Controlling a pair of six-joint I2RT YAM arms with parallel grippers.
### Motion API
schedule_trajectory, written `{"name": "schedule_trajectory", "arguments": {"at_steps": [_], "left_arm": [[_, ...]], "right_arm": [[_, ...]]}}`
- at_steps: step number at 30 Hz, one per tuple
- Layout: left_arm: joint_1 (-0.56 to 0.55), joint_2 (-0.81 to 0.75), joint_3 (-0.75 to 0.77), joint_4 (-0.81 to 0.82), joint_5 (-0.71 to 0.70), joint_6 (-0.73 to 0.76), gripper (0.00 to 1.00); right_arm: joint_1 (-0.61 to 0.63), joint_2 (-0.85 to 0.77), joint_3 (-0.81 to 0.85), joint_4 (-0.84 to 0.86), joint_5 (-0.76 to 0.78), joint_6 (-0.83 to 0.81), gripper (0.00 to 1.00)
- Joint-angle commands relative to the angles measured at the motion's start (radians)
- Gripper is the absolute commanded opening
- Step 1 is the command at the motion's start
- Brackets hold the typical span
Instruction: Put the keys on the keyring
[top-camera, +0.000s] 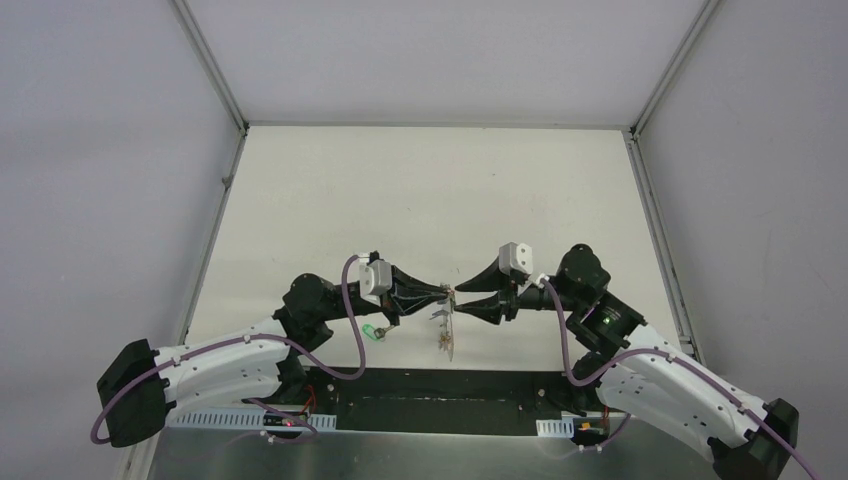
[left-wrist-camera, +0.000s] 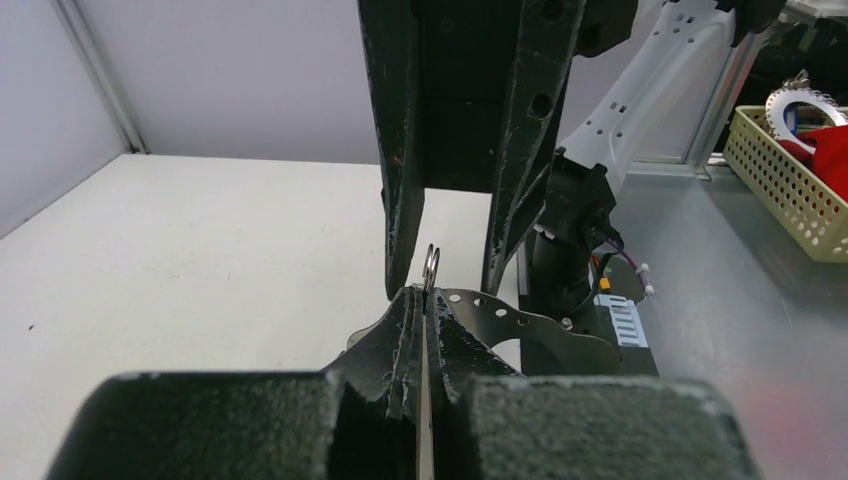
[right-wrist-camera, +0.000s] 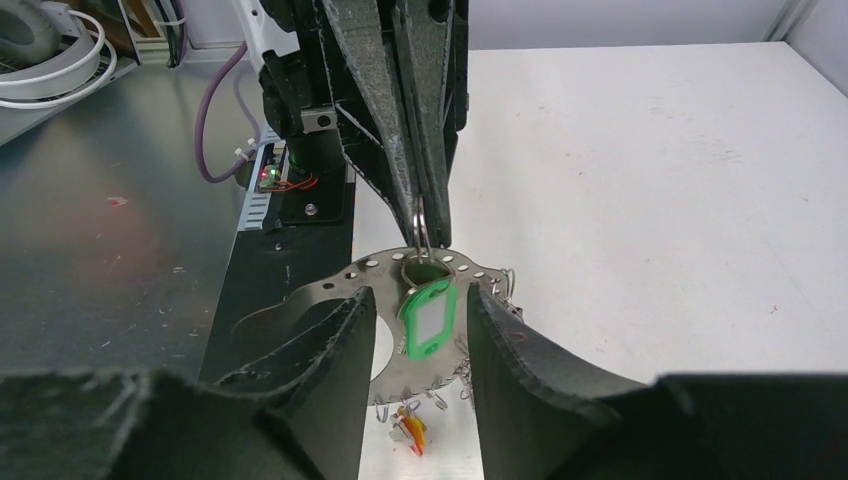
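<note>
The left gripper (right-wrist-camera: 428, 235) is closed on a small round wire ring between its ribbed black pads. Part of the ring (left-wrist-camera: 431, 265) sticks out just past the fingertips. The right wrist view shows what hangs from that ring: a glossy green oval tag (right-wrist-camera: 430, 320) with a white window in it.

The right gripper (right-wrist-camera: 422, 295) is open. Its rough black fingers stand on either side of the tag and clamp nothing.

Just behind and below the tag is the keyring (right-wrist-camera: 330, 290), which looks like a flat, curved piece of dull grey metal with a row of small round holes along its rim. Thin wire clips dangle from it, and an orange tag (right-wrist-camera: 412, 432) shows under its lower edge.

From above, the two grippers meet tip to tip over the near part of the matte white table (top-camera: 420, 190), and the keyring is only a small tangle hanging below them. The left wrist view alone takes in a pale yellow perforated basket (left-wrist-camera: 790, 180) off to one side.
</note>
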Motion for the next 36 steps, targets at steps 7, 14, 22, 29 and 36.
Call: {"name": "schedule_trajectory", "arguments": {"at_steps": [7,14,22,29,36], "left_arm": [[-0.010,0.015,0.009,0.151,0.042,-0.029,0.00],[-0.010,0.018,0.011,0.148,0.041,-0.031,0.00],[-0.009,0.028,0.015,0.142,0.050,-0.033,0.00],[-0.010,0.012,0.016,0.099,0.040,-0.027,0.00],[-0.010,-0.098,0.061,-0.223,-0.016,0.066,0.44]], "right_arm": [[0.005,0.027,0.026,0.135,-0.050,0.031,0.31],[0.004,0.029,0.031,0.153,-0.057,0.041,0.29],[0.005,0.051,0.047,0.175,-0.071,0.054,0.08],[0.005,0.052,0.068,0.121,-0.070,0.044,0.00],[0.006,0.075,0.211,-0.270,0.010,-0.042,0.00]]}}
